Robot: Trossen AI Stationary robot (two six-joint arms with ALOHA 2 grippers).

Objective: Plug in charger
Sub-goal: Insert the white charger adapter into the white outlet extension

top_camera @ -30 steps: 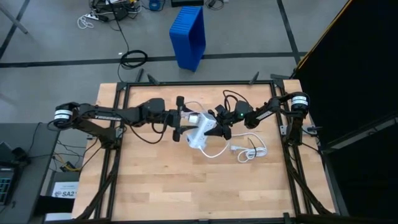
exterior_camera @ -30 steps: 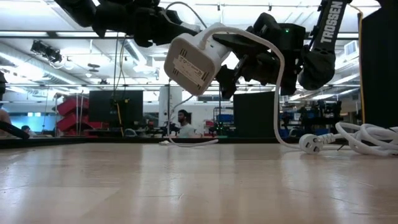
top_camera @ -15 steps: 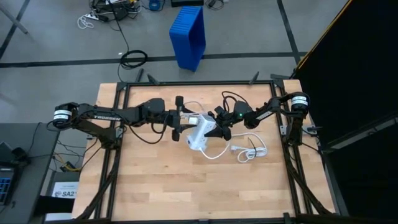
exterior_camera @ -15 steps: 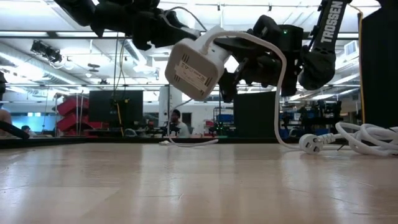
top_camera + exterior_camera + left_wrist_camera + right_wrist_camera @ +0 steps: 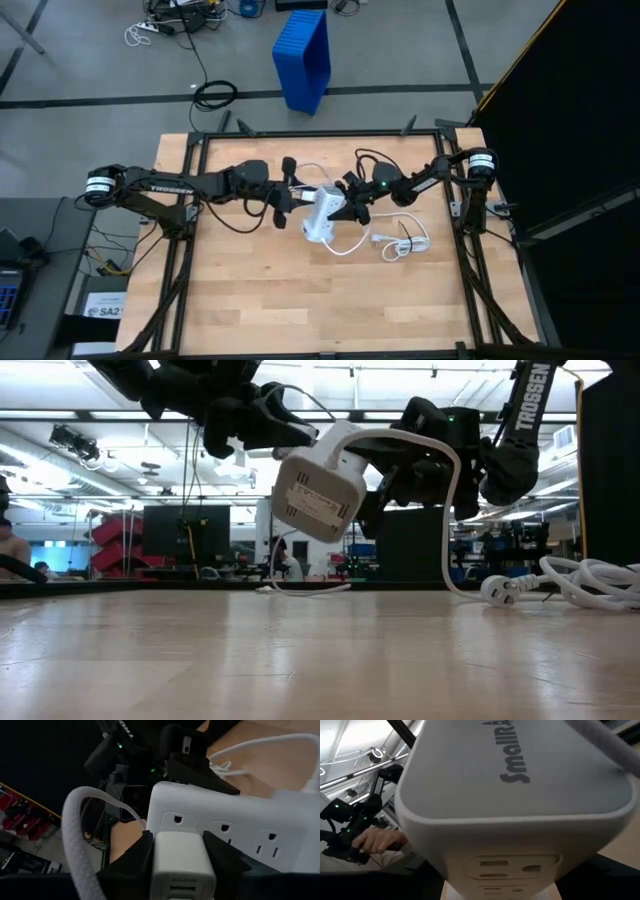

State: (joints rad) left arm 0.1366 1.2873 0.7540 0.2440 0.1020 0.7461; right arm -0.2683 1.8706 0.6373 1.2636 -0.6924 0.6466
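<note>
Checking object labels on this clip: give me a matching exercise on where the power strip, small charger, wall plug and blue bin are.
Things:
1. power strip
2. charger
3. wall plug
4. blue bin

Places:
A. on the floor beyond the table
B. lying on the table
C. between the left gripper fingers
D. raised off the table, in the right gripper

Pairs: 1-D, 2-C, 3-B, 4-A

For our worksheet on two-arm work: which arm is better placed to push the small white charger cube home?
Left. The left gripper holds the small white charger cube at the white plastic power block with sockets; the right gripper just holds that block aloft.
</note>
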